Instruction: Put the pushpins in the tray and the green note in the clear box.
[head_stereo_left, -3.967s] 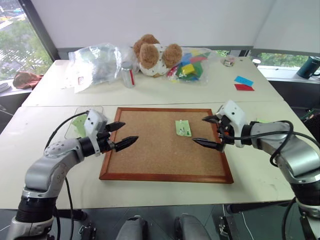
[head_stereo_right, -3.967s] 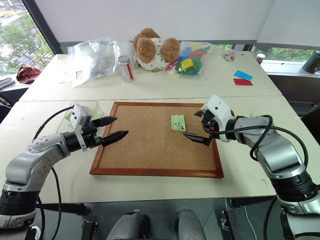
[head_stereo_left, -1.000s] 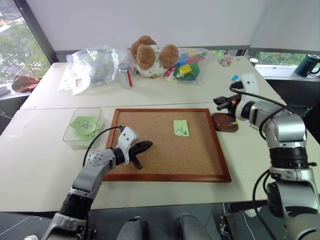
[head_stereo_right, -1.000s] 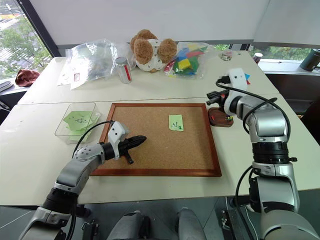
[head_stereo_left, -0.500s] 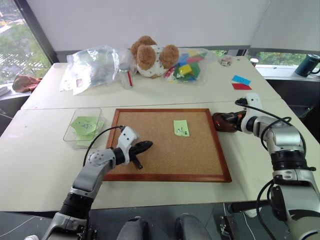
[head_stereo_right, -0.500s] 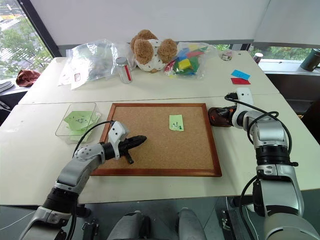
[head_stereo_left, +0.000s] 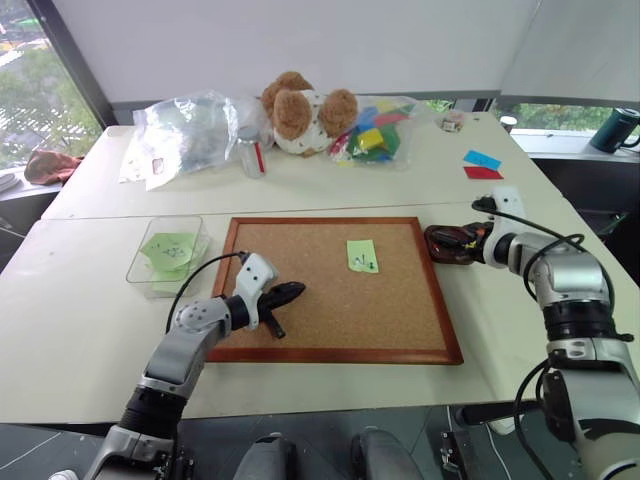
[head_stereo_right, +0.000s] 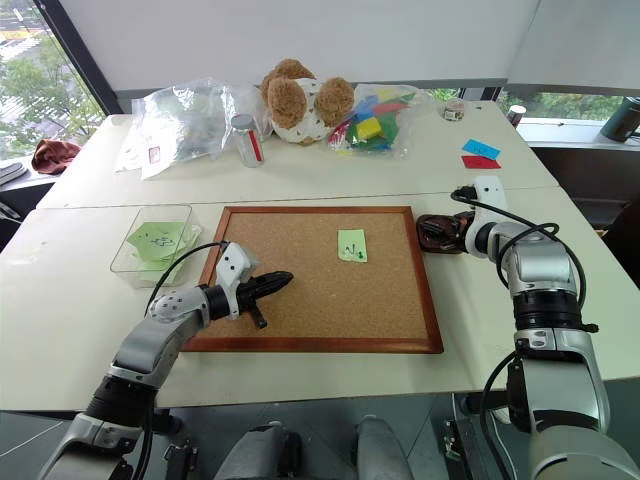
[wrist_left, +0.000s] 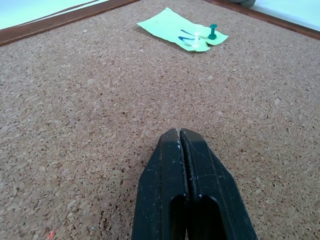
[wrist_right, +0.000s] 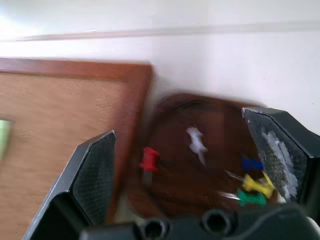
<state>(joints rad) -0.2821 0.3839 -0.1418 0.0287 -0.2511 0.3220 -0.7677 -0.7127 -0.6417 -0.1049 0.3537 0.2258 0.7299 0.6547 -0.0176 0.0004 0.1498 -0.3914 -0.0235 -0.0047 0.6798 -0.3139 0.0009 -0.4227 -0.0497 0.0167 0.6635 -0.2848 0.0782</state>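
The green note (head_stereo_left: 362, 255) lies on the corkboard (head_stereo_left: 330, 300), held by a white pushpin (wrist_left: 196, 43) and a green pushpin (wrist_left: 213, 32). My left gripper (head_stereo_left: 288, 292) rests shut on the cork, well short of the note. Off the board's right edge sits the dark tray (wrist_right: 172, 192), holding several pushpins, among them a red one (wrist_right: 148, 159) and a yellow one (wrist_right: 257, 184). My right gripper (wrist_right: 187, 155) hangs just over the tray, open, nothing between its fingers. At the left, the clear box (head_stereo_left: 148, 285) contains green paper.
At the back of the table lie a large plastic bag (head_stereo_left: 185, 125), a jar (head_stereo_left: 256, 150), a teddy bear (head_stereo_left: 300, 105) and a bag of coloured blocks (head_stereo_left: 380, 125). Blue (head_stereo_left: 486, 159) and red (head_stereo_left: 484, 173) slips lie at the back right.
My right gripper came down over the tray and is still open. The left arm moved down.
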